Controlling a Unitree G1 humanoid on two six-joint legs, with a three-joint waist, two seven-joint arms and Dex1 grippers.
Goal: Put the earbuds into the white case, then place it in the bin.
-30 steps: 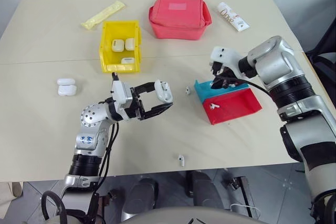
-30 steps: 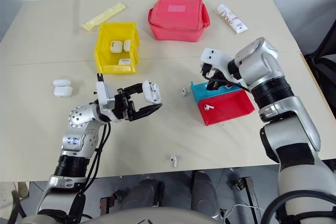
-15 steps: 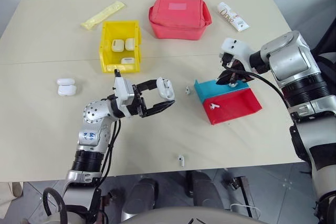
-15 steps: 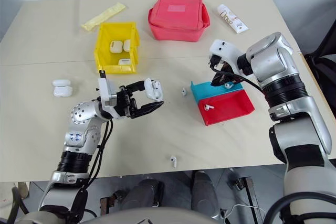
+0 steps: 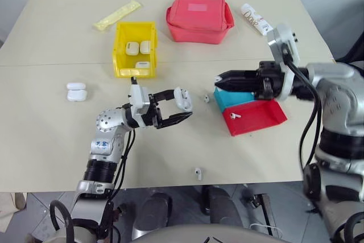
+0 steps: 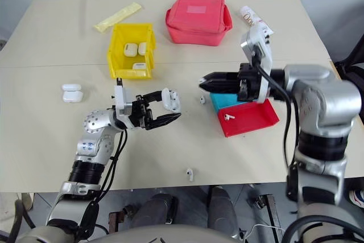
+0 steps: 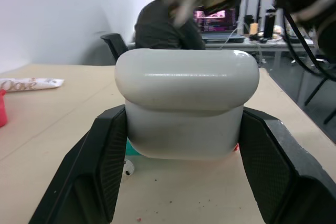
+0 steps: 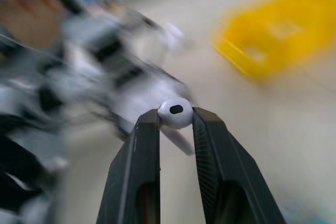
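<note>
Room for moving is widest across the bare near half of the table (image 5: 51, 152), where a lone earbud (image 5: 197, 171) lies close to the front edge and nothing else crowds it. Along the far edge sit a yellow packet (image 5: 118, 15), a red pouch (image 5: 199, 17) and a white tube (image 5: 256, 19), well clear of both arms. The bin (image 5: 135, 49), yellow and open-topped, stands left of the pouch with three white cases inside; one spare case lies apart on the left side of the table. The left gripper (image 5: 181, 107) is clenched on the white case (image 5: 183, 99), held above the tabletop with its lid open, a black finger (image 7: 107, 156) pressed to each side. The right gripper (image 5: 218, 79) points level toward that case with open air between them, its two fingers pinching one of the earbuds (image 8: 175, 113) by the head, stem hanging between the pads. Below it, a blue tray (image 5: 232, 97) and a red tray (image 5: 256, 117) lie stacked; one earbud (image 5: 232, 115) rests in the red tray and another (image 5: 205, 98) sits on the table just left of the blue one. Compared with a second ago, the right gripper has lifted out of the trays and swung from pointing down to level, while the left has barely shifted.
</note>
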